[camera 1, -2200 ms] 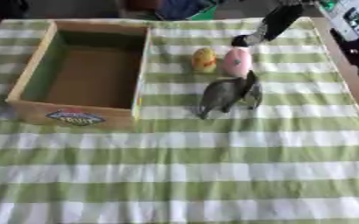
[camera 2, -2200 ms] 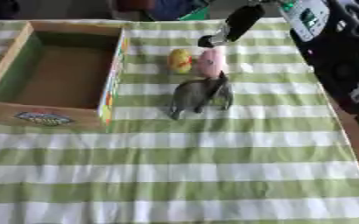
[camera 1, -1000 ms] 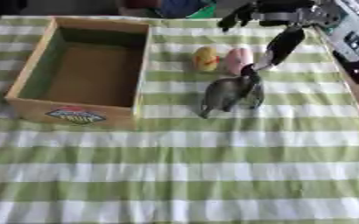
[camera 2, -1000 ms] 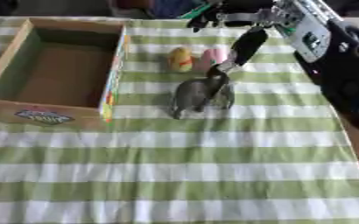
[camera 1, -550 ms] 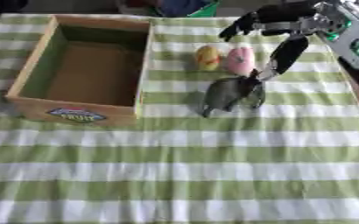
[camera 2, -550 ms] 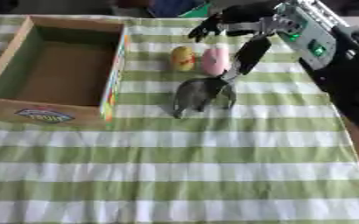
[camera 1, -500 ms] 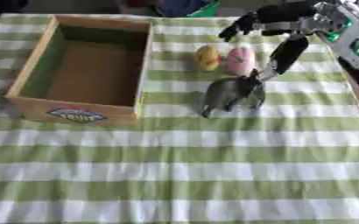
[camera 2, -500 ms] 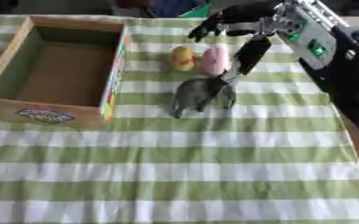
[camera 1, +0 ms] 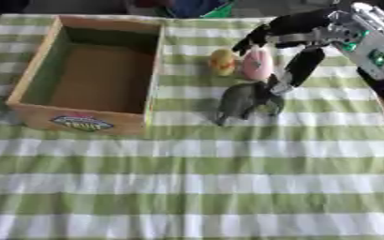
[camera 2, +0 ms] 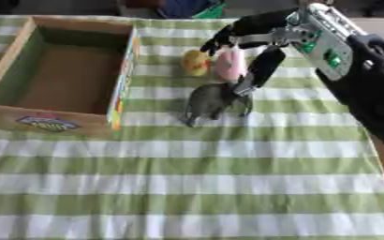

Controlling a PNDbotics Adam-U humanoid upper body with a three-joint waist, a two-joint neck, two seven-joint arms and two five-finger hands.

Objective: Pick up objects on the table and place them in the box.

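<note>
Left eye view: pink egg-shaped object [camera 1: 257,64] sits on the green-and-white striped tablecloth [camera 1: 187,187], far side, right of the wooden box [camera 1: 97,122]. Yellow rounded object [camera 1: 222,61] just beside it on its left, touching or nearly. Grey elephant figure [camera 1: 246,99] stands just nearer the camera, upright on its legs.

Right hand [camera 1: 298,37] comes in from upper right, spread wide: fingers [camera 1: 257,35] arch over the top of the pink object, thumb [camera 1: 298,70] points down on its right side, tip reaching toward the elephant's back. Nothing pinched yet; pink object stands in the gap between them. Whether the thumb tip touches the elephant, can't tell. Left hand not seen.

Step in hand looks like closing on the elephant. To do it well: bring the thumb lower, in against the elephant's near side, so the elephant isn't nudged over; keep the fingers off the yellow one, which is close enough to roll. Lift straight up before swinging left toward the box.

Box: open top, brown floor, green inner walls, label on the near face. Interior shows nothing inside, so all three objects are still left to move.
</note>
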